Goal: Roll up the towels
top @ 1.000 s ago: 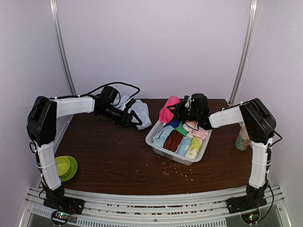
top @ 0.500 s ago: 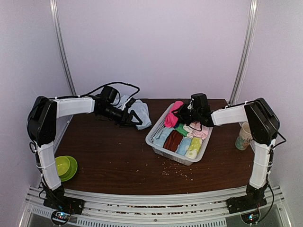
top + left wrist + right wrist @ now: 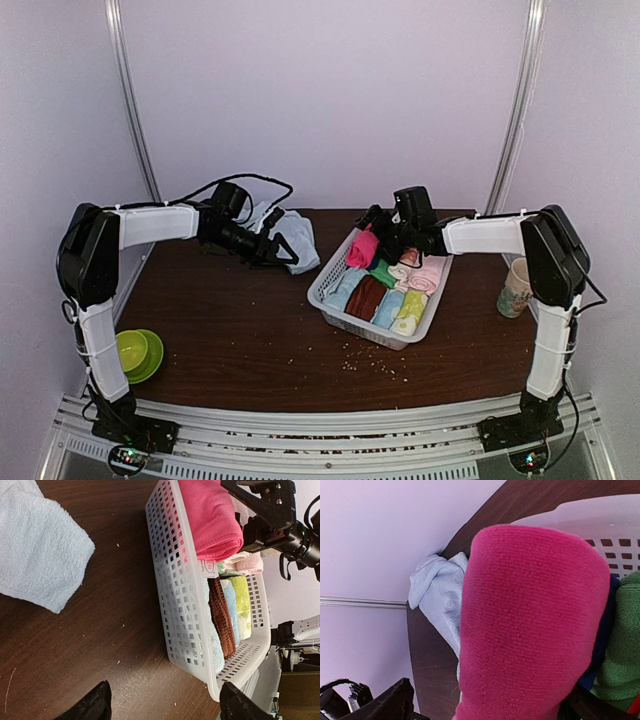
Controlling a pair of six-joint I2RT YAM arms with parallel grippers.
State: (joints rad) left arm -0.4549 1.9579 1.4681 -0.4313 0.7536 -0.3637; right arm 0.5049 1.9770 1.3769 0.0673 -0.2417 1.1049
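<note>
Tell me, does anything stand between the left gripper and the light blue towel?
Nothing visible does. The left gripper, open, hovers over bare table, and the light blue towel lies ahead, off to one side of it. The white basket stands to the other side, outside that path.

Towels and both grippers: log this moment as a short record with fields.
pink towel: bundled up, in the far end of the white basket, next to the smaller rolls
light blue towel: loose and unrolled on the table, left of the basket
right gripper: open, jaws wide on either side of the pink towel, not clamping it
left gripper: open, nothing between its jaws, over the table beside the light blue towel
not yet rolled: light blue towel
</note>
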